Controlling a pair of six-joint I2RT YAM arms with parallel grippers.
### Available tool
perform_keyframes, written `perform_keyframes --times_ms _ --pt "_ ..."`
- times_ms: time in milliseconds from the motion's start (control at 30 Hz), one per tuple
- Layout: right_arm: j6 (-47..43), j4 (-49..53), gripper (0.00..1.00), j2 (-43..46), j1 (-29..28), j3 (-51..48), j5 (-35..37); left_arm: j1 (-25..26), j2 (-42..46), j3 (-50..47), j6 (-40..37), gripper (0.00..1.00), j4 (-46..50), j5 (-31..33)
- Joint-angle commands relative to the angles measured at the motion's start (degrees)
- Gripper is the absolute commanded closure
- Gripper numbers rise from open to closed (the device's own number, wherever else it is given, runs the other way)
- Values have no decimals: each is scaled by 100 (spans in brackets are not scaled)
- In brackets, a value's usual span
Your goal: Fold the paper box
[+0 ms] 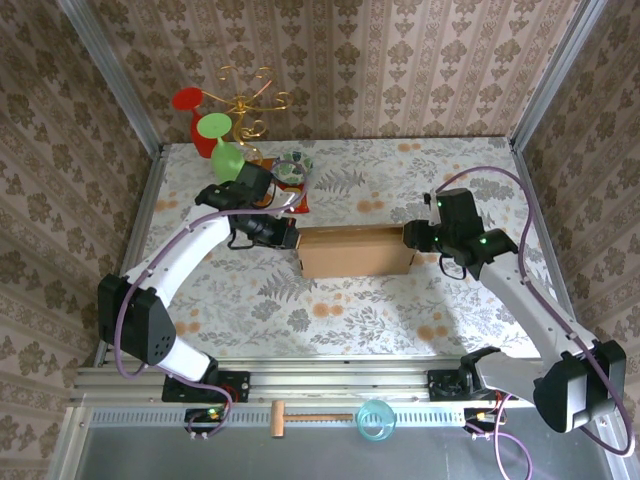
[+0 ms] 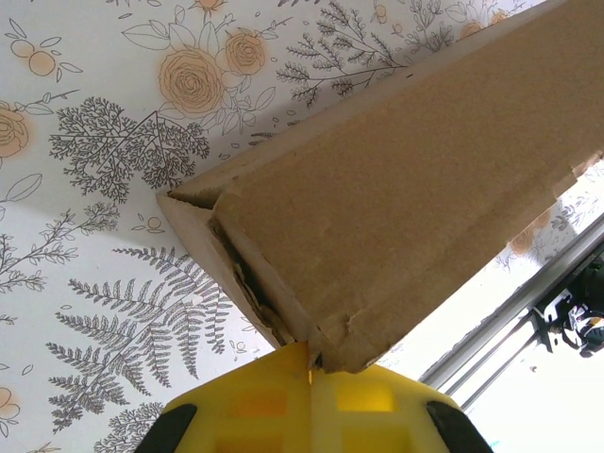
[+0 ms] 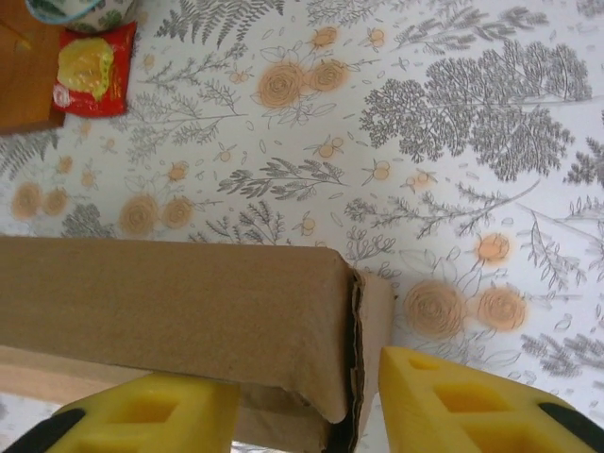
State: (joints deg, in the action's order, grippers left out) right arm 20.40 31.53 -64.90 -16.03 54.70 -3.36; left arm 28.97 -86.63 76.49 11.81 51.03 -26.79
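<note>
Paper box [image 1: 355,250] at the middle of the table [image 1: 400,175], long axis running 9 to 3 o'clock
Left gripper [image 2: 310,401] pinched shut on its 9 o'clock corner; right gripper [image 3: 304,382] open, fingers astride the 3 o'clock end; both equally near.

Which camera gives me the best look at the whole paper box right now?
Top external: the whole paper box shows, both ends included. Left wrist gives one end corner close up; right wrist, the opposite end.
</note>
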Motion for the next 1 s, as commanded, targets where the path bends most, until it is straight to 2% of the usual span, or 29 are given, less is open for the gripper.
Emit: perform_keyframes --times_ms 0,200,333,400,500,600,767,967 --pt "718 433 53 180 -23 377 31 56 35 -64 5 100 64 115" --pt "1868 828 49 225 100 798 -186 91 28 -36 36 100 48 165" --pt "3315 1169 46 308 317 920 -220 109 25 -55 52 100 33 183" --pt "4314 1190 41 325 529 837 -644 117 28 -63 66 100 36 191" --pt "5582 774 39 259 782 484 -1632 126 24 -64 75 100 29 206" --pt "6520 403 38 374 795 45 -1952 135 6 -43 93 100 13 210" --pt "7134 -363 35 403 933 -563 -2365 135 -37 -20 104 100 12 209" --pt "6951 -344 36 381 1111 -706 -2472 135 -76 20 97 100 24 204"
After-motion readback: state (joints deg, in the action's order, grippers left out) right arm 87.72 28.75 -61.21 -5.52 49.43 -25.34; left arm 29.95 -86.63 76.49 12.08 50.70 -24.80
